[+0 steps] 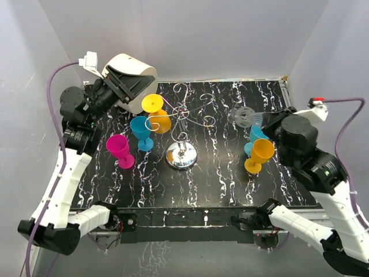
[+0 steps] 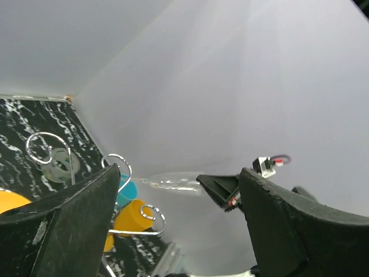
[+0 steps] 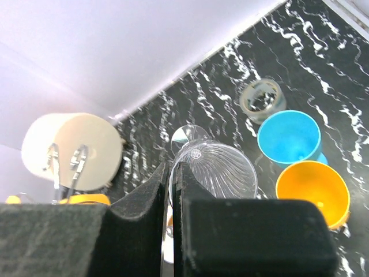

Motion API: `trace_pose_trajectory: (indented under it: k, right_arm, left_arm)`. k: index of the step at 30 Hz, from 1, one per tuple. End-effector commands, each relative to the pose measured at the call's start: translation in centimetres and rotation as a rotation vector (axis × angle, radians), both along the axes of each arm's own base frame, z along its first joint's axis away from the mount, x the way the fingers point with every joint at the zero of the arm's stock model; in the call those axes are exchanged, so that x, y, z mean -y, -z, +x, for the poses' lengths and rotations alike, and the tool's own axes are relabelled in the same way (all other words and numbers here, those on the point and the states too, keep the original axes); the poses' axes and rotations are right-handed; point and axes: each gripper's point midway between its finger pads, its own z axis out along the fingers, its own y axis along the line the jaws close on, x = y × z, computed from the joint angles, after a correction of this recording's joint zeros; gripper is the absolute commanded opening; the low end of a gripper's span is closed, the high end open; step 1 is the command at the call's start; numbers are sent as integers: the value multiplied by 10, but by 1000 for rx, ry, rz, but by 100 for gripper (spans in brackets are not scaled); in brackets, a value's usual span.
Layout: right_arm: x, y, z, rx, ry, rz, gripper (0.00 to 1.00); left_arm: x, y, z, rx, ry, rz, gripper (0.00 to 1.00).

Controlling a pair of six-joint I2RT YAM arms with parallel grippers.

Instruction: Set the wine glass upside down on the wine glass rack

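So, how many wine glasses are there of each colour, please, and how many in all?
Yellow wine glasses: 2
Blue wine glasses: 2
Pink wine glass: 1
Clear wine glass: 1
Total: 6
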Motion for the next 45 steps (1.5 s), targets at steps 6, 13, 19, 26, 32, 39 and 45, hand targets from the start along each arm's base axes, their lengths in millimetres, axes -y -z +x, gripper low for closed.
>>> trace_pose_trajectory:
  k: [6,13,19,26,32,39,45]
  right_arm:
    - [21,-88,-18,377,43,232,0]
    - [22,-124,-30,511,5,338,0]
    - [13,-146,-35,615,-57,464,0]
    - [-13,-166,-30,669,-169,585,0]
    - [-43,-172,-17,663,-270,641,0]
    - [-74,-171,-7,636,-379,692,0]
    - [-86,-168,-4,615,-425,715,0]
  left_arm:
    - [33,-55,11,-127,100,-227,78]
    - [92,-53,27,-200,129,-272,73]
    - [104,-28,42,-384,25,-328,64]
    - [142,-22,35,-409,69,-340,64]
    - [151,-22,30,-329,33,-303,63]
    - [134,-31,27,-210,-34,-365,64]
    - [117,-34,29,-184,-94,-431,55]
